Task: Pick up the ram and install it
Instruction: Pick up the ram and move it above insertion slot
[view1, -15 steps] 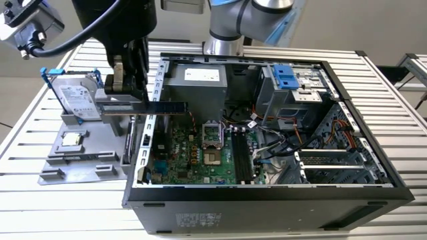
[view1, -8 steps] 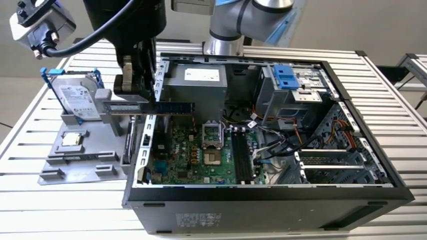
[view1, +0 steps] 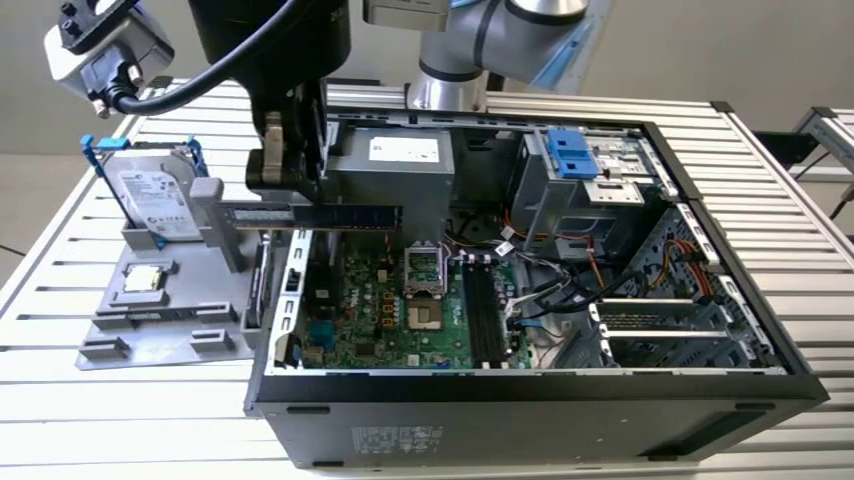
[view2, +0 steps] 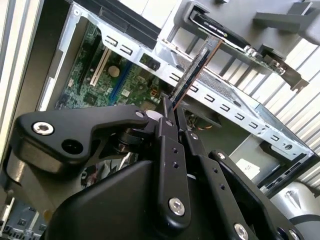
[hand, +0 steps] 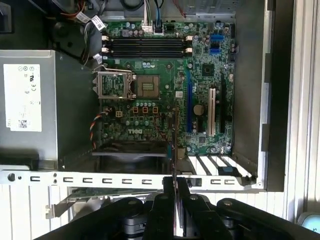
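Running horiz., ram (view1: 350, 216) in fingers (view2: 168, 150)

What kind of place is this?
Probably a robot lab bench for computer assembly: an open PC case on a slatted table, a tray with a hard drive, and the pincer holding the ram.

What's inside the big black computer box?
A green circuit board with long black slots, a grey metal power box and wires. Under that box is hidden; the gripper holding the thin dark ram stick covers some board.
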